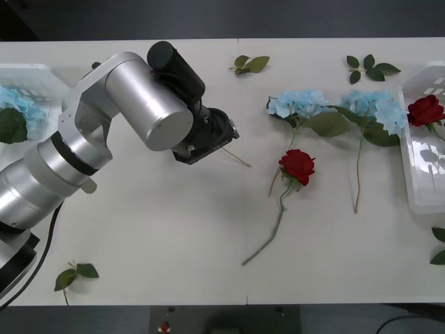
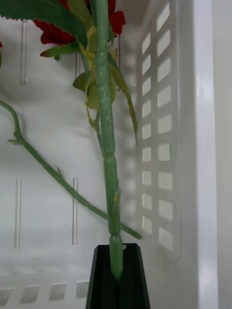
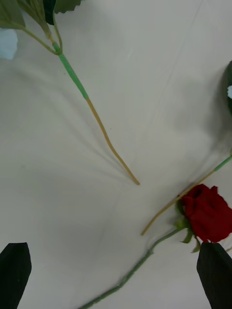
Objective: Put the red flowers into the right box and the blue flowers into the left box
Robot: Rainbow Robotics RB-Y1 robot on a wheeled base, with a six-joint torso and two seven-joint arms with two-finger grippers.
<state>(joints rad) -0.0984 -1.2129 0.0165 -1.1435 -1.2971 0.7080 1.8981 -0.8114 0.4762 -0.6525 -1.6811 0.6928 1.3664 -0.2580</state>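
Note:
My right gripper (image 2: 116, 277) is shut on the green stem of a red flower (image 2: 107, 145) and holds it over the floor of the right box (image 2: 164, 145); its bloom (image 2: 53, 31) is at the far end, and a second stem (image 2: 58, 178) lies beneath. In the front view the right box (image 1: 417, 202) holds a red flower (image 1: 425, 110). Another red flower (image 1: 297, 165) (image 3: 208, 212) lies mid-table. Two blue flowers (image 1: 299, 103) (image 1: 379, 104) lie behind it. My left gripper (image 1: 208, 136) (image 3: 116, 280) hovers open over a thin stem (image 3: 96, 120). The left box (image 1: 31, 73) holds a blue flower (image 1: 17, 104).
Loose green leaf sprigs lie at the back centre (image 1: 250, 65), the back right (image 1: 372, 68), the front left (image 1: 75, 273) and the right edge (image 1: 439, 245). The left arm's silver body (image 1: 132, 104) covers much of the table's left half. Bare tabletop (image 1: 167, 236) lies along the front.

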